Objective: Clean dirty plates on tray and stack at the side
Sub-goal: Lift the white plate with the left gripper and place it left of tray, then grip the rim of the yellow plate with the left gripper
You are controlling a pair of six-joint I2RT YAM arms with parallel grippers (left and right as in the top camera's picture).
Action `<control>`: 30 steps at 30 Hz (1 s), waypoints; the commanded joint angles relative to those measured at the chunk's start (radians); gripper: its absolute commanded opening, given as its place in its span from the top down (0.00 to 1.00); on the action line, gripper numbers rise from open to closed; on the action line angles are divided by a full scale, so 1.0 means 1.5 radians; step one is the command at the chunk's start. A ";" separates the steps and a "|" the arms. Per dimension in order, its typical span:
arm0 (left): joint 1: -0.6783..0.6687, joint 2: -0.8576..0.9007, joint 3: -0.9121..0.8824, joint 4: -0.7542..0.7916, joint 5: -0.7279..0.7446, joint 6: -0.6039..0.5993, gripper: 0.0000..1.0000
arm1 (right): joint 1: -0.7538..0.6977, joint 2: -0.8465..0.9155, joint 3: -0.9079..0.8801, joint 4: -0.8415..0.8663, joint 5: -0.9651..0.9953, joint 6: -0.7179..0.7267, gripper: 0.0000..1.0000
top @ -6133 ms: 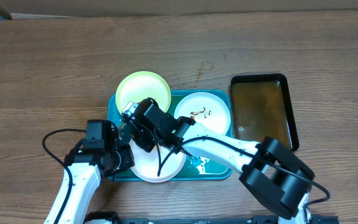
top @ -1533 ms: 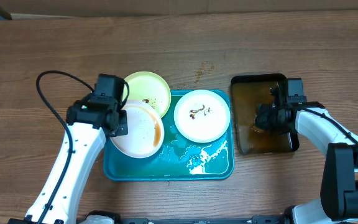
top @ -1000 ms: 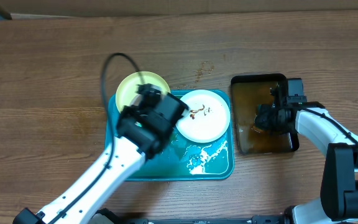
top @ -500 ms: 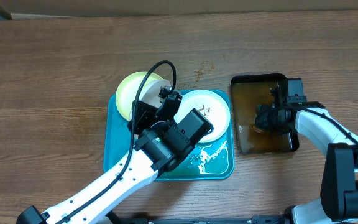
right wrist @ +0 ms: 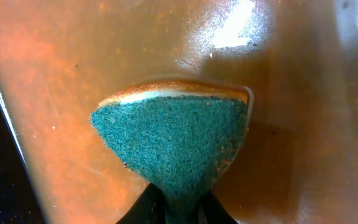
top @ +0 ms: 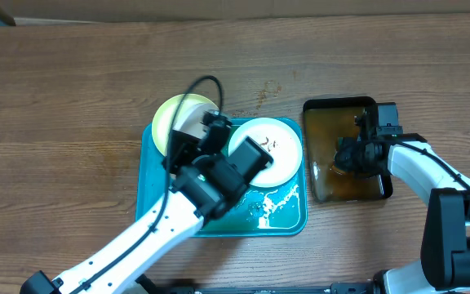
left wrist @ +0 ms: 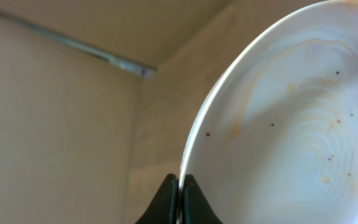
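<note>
At frame left, open tabletop point(top: 55, 122) beside tray point(top: 147, 214). Over tray, left gripper point(left wrist: 179, 182) pinched on rim of smeared white plate point(left wrist: 278, 124), held tilted. Beside it, lime plate point(top: 166, 122) overhangs tray's upper-left corner; second white plate point(top: 285, 159) sits upper right inside. Far right, right gripper point(right wrist: 178, 200) clamps green sponge point(right wrist: 173, 143) in black tray point(top: 387, 155).

Overhead: left arm point(top: 206, 175) covers pt of green plate point(top: 166, 122); wrist cam: white plate point(left wrist: 291, 124) cut off R/btm.

The table point(top: 72, 73) is seen from above; one plate point(left wrist: 291, 137) and the black tray point(top: 337, 131) are viewed closely by wrist cameras.
</note>
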 commanded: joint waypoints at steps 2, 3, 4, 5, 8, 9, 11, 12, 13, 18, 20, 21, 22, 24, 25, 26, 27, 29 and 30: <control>0.102 -0.012 0.036 0.001 0.097 -0.010 0.96 | -0.003 0.014 -0.025 -0.023 -0.001 0.003 0.86; 0.129 -0.017 0.042 0.000 0.117 -0.010 0.96 | -0.003 0.014 -0.025 -0.023 -0.001 0.003 0.86; 0.158 -0.022 0.049 0.001 0.141 -0.009 0.96 | -0.003 0.014 -0.025 -0.023 -0.001 0.003 0.86; 0.197 -0.027 0.059 0.001 0.173 -0.009 0.96 | -0.003 0.014 -0.025 -0.024 -0.001 0.003 0.86; 0.316 -0.030 0.078 0.010 0.264 -0.004 0.96 | -0.003 0.014 -0.025 -0.025 -0.001 0.003 0.86; 0.355 -0.028 0.078 0.018 0.291 -0.004 0.96 | -0.003 0.014 -0.025 -0.026 -0.001 0.003 0.86; 0.449 -0.021 0.078 0.029 0.358 -0.005 0.96 | -0.003 0.014 -0.025 -0.027 -0.001 0.003 0.86; 0.490 -0.015 0.078 0.036 0.386 -0.005 0.96 | -0.003 0.014 -0.025 -0.028 -0.001 0.003 0.86; 0.530 -0.008 0.078 0.042 0.417 -0.005 0.96 | -0.003 0.014 -0.025 -0.029 -0.001 0.003 0.86; 0.719 0.055 0.078 0.078 0.566 -0.036 0.96 | -0.003 0.014 -0.025 -0.035 -0.001 0.003 0.86; 0.774 0.085 0.078 0.090 0.618 -0.041 0.96 | -0.003 0.014 -0.025 -0.036 -0.001 0.003 0.86; 0.801 0.103 0.078 0.093 0.646 -0.042 0.96 | -0.003 0.014 -0.025 -0.037 -0.001 0.003 0.86; 0.821 0.117 0.078 0.095 0.666 -0.042 0.96 | -0.003 0.014 -0.025 -0.038 -0.001 0.003 0.86; 0.857 0.148 0.078 0.098 0.690 -0.042 0.96 | -0.003 0.014 -0.025 -0.040 -0.001 0.003 0.86; 0.869 0.162 0.078 0.099 0.700 -0.042 0.96 | -0.003 0.014 -0.025 -0.042 -0.001 0.003 0.86; 0.880 0.175 0.078 0.100 0.705 -0.042 0.96 | -0.003 0.014 -0.025 -0.043 -0.001 0.003 0.86; 0.890 0.188 0.078 0.100 0.706 -0.042 0.96 | -0.003 0.014 -0.025 -0.045 -0.001 0.003 0.86; 0.901 0.207 0.078 0.098 0.709 -0.042 0.96 | -0.003 0.014 -0.025 -0.047 -0.001 0.003 0.86; 0.902 0.211 0.078 0.097 0.712 -0.042 0.95 | -0.003 0.014 -0.025 -0.048 -0.001 0.003 0.86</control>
